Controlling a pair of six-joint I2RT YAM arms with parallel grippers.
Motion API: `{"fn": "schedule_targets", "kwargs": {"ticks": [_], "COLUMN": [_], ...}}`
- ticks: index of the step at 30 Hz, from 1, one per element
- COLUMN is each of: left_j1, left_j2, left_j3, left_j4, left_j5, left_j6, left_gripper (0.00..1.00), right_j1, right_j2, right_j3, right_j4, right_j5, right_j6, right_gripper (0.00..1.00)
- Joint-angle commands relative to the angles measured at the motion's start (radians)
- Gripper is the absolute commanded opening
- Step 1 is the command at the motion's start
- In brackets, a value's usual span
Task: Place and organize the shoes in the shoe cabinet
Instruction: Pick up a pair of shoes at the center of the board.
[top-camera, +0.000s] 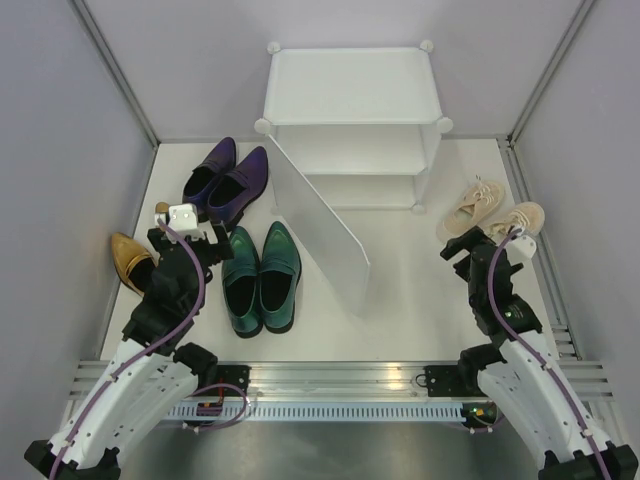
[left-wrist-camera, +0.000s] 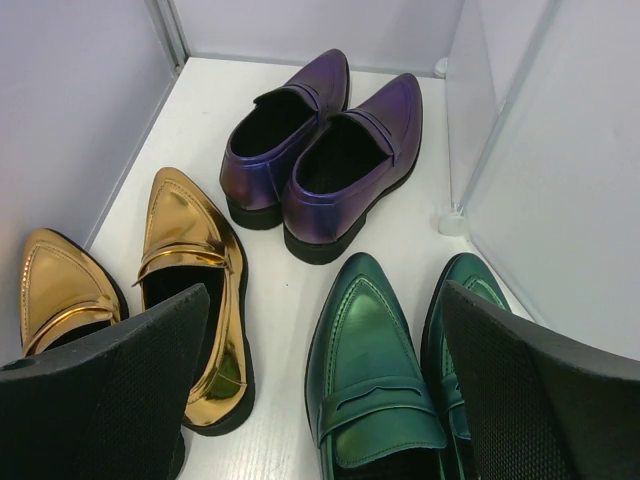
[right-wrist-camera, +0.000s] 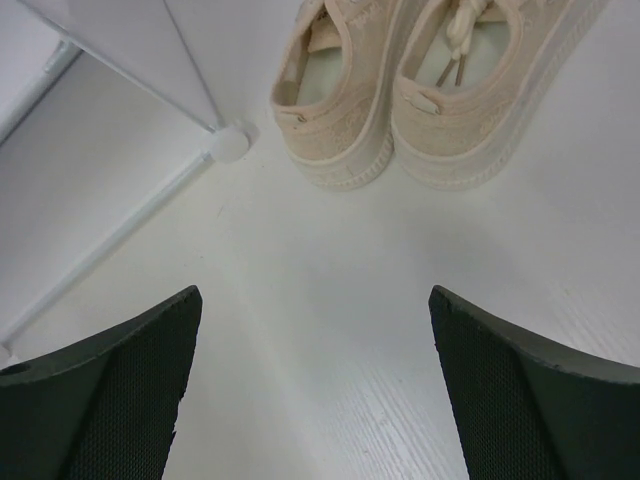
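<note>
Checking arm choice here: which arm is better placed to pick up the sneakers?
Right. The right hand, open, faces the sneakers close ahead; the left hand is across the table, by the green loafers.

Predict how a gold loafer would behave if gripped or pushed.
The gold loafer looks mirror-glossy, so it would probably be slippery in a grip. Its upper holds its shape unaided, so it is likely stiff rather than floppy. Its flat dark sole suggests it would slide when pushed, not roll.
</note>
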Motion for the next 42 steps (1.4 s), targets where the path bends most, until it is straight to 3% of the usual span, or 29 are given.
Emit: {"fn": "schedule_targets", "kwargs": {"ticks": [1,3,4,8,18,20,24,25,28,30,36,38,42], "left_j1": [-0.004,-0.004,-0.004,-0.005,-0.004,-0.004,-0.005,-0.005,-0.005,-0.005,-0.005,-0.005,-0.007], "left_j2": [-0.007,-0.008,-0.008,-0.01,-0.019,-0.021,-0.021,-0.019,-0.019,-0.025,-0.034,-0.036,-0.039], "left_j3": [-0.006,-0.004,-0.004,-0.006,-0.001,0.0,0.002,0.002,0.008,0.011,0.016,0.016,0.019], "left_j4": [0.033,0.032,0.032,0.032,0.032,0.032,0.032,0.032,0.026,0.022,0.019,0.021,0.018], "left_j5": [-0.007,-0.005,-0.005,-0.004,0.013,0.021,0.044,0.057,0.076,0.085,0.096,0.091,0.08], "left_j6": [0.016,0.016,0.016,0.016,0.013,0.011,0.007,0.007,0.004,0.002,0.001,-0.002,-0.007], "left_gripper": [1.0,1.0,1.0,1.0,1.0,1.0,1.0,1.0,1.0,1.0,1.0,1.0,1.0], "right_j1": [0.001,0.001,0.003,0.003,0.001,0.003,0.003,0.003,0.003,0.001,0.005,0.005,0.02], "right_j2": [0.075,0.1,0.106,0.103,-0.171,-0.184,-0.169,-0.161,-0.112,-0.077,-0.009,-0.058,-0.243], "right_j3": [0.079,0.075,0.058,0.001,-0.083,-0.086,-0.001,0.016,0.096,0.128,0.101,0.087,0.101], "right_j4": [-0.061,-0.055,0.011,0.106,0.22,0.206,0.076,0.026,-0.024,-0.01,0.171,0.197,0.159], "right_j5": [0.053,0.024,-0.081,-0.267,-0.459,-0.441,-0.223,-0.11,-0.045,-0.095,-0.564,-0.679,-0.75], "right_j6": [0.047,0.021,-0.015,-0.146,-0.224,-0.221,-0.183,-0.175,-0.166,-0.175,-0.236,-0.243,-0.249], "right_gripper": [0.98,0.98,0.98,0.98,0.98,0.98,0.98,0.98,0.95,0.89,0.8,0.76,0.74]}}
